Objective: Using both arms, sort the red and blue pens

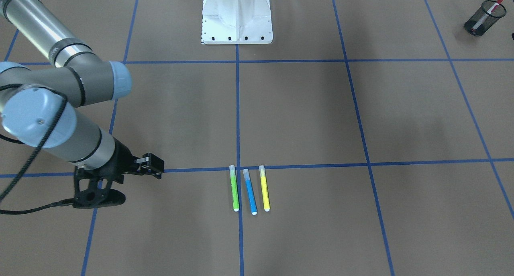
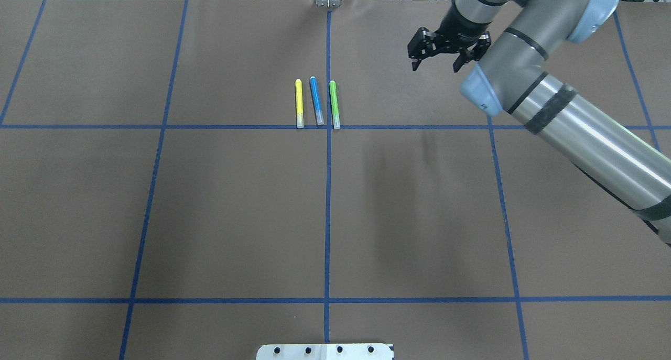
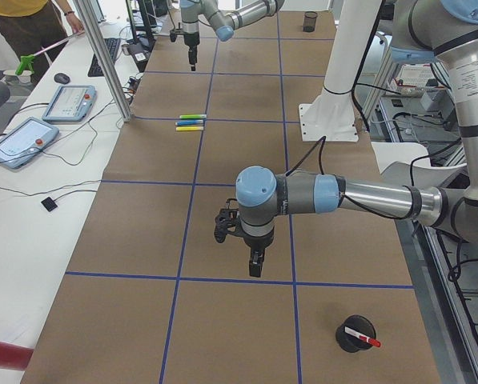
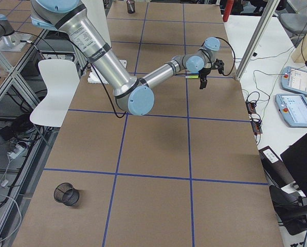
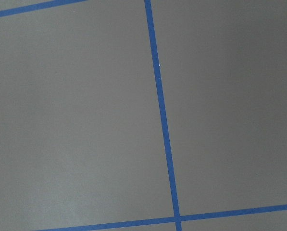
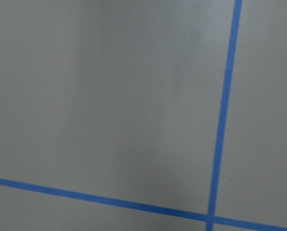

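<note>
The blue highlighter (image 1: 249, 191) lies on the table (image 1: 321, 115); the red marker (image 1: 489, 11) is in a mesh cup (image 1: 479, 25).
Front: the highlighter lies well out from the white pedestal (image 1: 237, 15), and the cup sits far aside. Overhead: the right gripper (image 2: 435, 65) hangs empty with its fingers spread wide; the pedestal is cut off. Left side: the left gripper (image 3: 255, 264) points down, its spread unreadable.
</note>
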Motion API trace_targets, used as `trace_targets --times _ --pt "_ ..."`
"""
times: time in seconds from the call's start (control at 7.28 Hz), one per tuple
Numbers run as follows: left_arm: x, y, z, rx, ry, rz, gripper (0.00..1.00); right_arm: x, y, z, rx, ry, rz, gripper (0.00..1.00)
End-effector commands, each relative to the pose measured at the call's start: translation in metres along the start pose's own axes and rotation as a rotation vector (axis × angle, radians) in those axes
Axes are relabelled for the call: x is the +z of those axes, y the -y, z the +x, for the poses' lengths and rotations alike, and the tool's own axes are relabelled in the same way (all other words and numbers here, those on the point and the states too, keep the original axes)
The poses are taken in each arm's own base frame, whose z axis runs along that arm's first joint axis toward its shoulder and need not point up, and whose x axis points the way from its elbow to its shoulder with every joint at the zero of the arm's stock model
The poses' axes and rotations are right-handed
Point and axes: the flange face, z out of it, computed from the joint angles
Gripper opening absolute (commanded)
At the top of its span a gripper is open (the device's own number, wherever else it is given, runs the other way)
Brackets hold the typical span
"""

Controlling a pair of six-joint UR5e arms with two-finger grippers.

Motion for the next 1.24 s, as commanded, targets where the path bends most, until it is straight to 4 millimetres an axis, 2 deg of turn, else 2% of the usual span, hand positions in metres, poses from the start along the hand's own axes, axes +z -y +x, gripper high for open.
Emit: trace_targets --times 0.0,0.14,0.27,0.41,0.55,0.69,1.1 --pt "0.007 0.001 -0.005 0.001 -0.009 -0.001 1.00 0.032 -0.017 -0.107 0.081 -0.018 0.018 0.99" --pt "0.016 0.001 -0.013 0.003 -0.016 0.003 1.00 0.046 -0.017 -0.154 0.113 -0.053 0.046 0.99" --pt "0.025 0.002 -0.021 0.005 -0.016 0.005 1.00 0.056 -0.014 -0.189 0.123 -0.077 0.046 0.98" --pt "0.030 0.002 -0.024 0.002 -0.030 0.004 1.00 0.060 -0.018 -0.204 0.113 -0.082 0.049 0.90" --pt "0.030 0.002 -0.024 0.002 -0.030 0.004 1.00 0.074 -0.029 -0.215 0.096 -0.109 0.074 0.73" --pt "0.031 0.001 -0.025 0.001 -0.030 0.003 1.00 0.085 -0.033 -0.214 0.088 -0.120 0.064 0.62" --pt "0.031 0.001 -0.025 0.001 -0.030 0.003 1.00 0.117 -0.043 -0.209 -0.044 -0.154 0.020 0.55"
